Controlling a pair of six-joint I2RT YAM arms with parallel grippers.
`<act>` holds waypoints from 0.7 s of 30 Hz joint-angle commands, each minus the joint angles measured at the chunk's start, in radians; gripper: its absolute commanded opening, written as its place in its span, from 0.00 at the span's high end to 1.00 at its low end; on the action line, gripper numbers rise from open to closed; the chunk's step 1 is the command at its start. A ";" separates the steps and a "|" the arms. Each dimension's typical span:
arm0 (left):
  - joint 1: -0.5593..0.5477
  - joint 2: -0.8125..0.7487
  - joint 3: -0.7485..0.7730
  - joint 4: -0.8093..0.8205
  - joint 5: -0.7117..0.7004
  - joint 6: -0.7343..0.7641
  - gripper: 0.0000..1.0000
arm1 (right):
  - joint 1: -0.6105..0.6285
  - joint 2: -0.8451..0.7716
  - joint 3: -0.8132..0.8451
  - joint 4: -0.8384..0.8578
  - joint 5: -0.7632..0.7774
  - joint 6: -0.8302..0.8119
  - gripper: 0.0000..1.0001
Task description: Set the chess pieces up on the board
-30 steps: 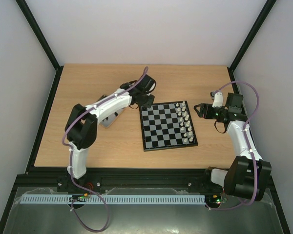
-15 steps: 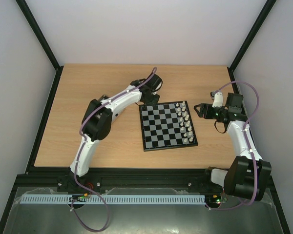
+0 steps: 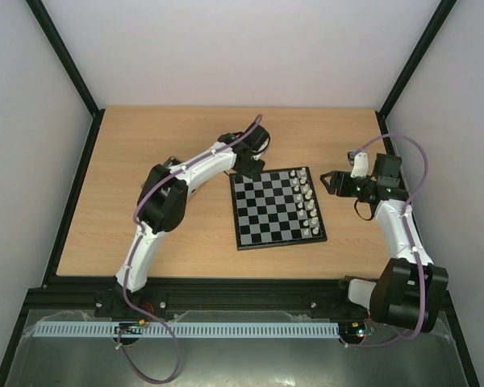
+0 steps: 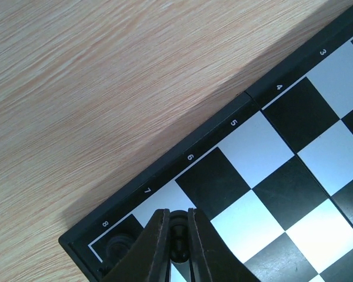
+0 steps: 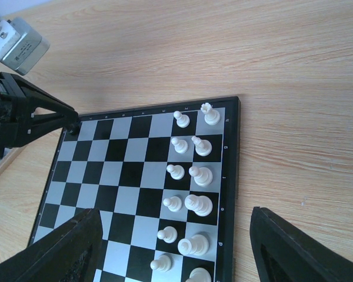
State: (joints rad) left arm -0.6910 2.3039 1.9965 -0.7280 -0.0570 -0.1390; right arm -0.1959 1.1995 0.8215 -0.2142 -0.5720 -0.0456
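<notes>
The board [image 3: 274,210] lies mid-table. White chess pieces [image 3: 305,201] fill its two right-hand columns and also show in the right wrist view [image 5: 188,176]. My left gripper [image 3: 248,169] is at the board's far left corner. In the left wrist view it [image 4: 179,238] is shut on a black piece [image 4: 179,235], held just over the white square by the "7" mark. Another black piece [image 4: 119,247] stands on the corner square by "8". My right gripper [image 3: 331,181] is open and empty, right of the board and above its right edge [image 5: 176,247].
The wooden table [image 3: 145,145] is bordered by black rails and pale walls. The left arm's gripper [image 5: 47,114] reaches in over the board's far left corner in the right wrist view. The board's middle squares [image 5: 123,170] carry no pieces.
My left arm has swung right and forward with its gripper by the board's far left corner, then nearly stopped. The right arm has not moved.
</notes>
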 commanded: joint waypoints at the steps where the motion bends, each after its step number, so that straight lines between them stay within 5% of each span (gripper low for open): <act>1: -0.011 0.036 0.010 -0.040 -0.009 0.019 0.96 | 0.004 -0.015 0.010 -0.031 -0.008 -0.018 0.30; 21: -0.012 0.058 0.001 -0.054 -0.061 0.003 0.97 | 0.004 -0.015 0.008 -0.030 -0.010 -0.018 0.30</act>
State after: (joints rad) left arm -0.6975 2.3493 1.9961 -0.7551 -0.0956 -0.1375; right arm -0.1959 1.1995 0.8215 -0.2142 -0.5720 -0.0460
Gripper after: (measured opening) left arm 0.057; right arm 0.703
